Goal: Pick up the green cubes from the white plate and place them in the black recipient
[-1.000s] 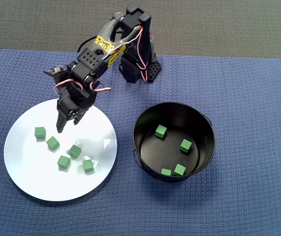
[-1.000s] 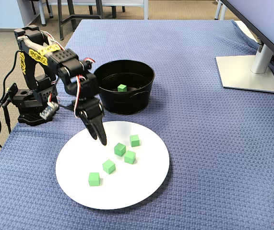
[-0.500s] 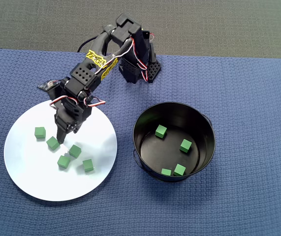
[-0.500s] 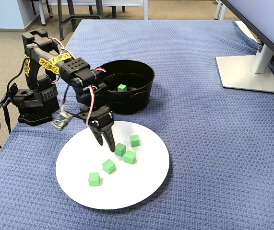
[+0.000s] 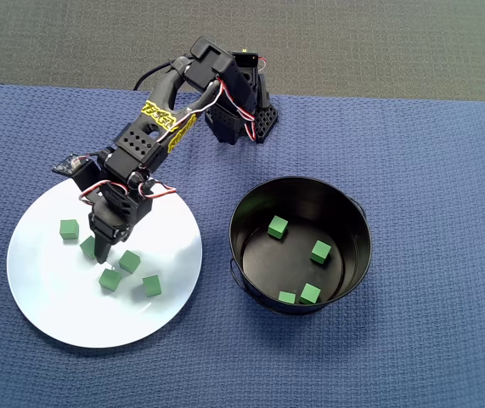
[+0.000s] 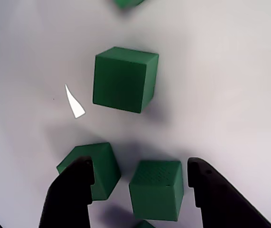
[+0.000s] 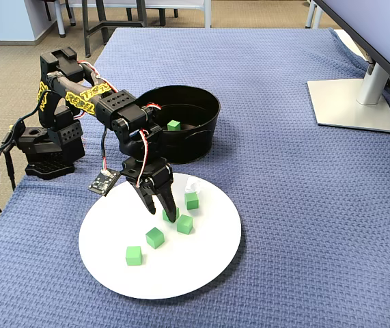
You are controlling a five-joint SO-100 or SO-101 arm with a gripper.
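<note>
- Green cubes: five lie on the white plate (image 5: 47, 289); four already sit in the black pot (image 5: 357, 223), seen in the overhead view.
- Target cube (image 6: 156, 190): in the wrist view it sits between the two dark fingers (image 6: 73, 192), with a gap on each side.
- Gripper (image 6: 140, 172): jaws spread and empty, lowered close over the plate; nothing is clamped yet.
- Neighbouring cube (image 6: 93, 168): just beside the left finger in the wrist view and partly behind it, so closing may nudge it.
- Third cube (image 6: 124, 79): lies further ahead, well clear of the fingers.
- Handling, as a judgement: the cubes look light, rigid and matte, so they should grip easily on two opposite flat faces.
- Risk: the glossy plate offers little friction, so a cube touched off-centre may slide or turn.
</note>
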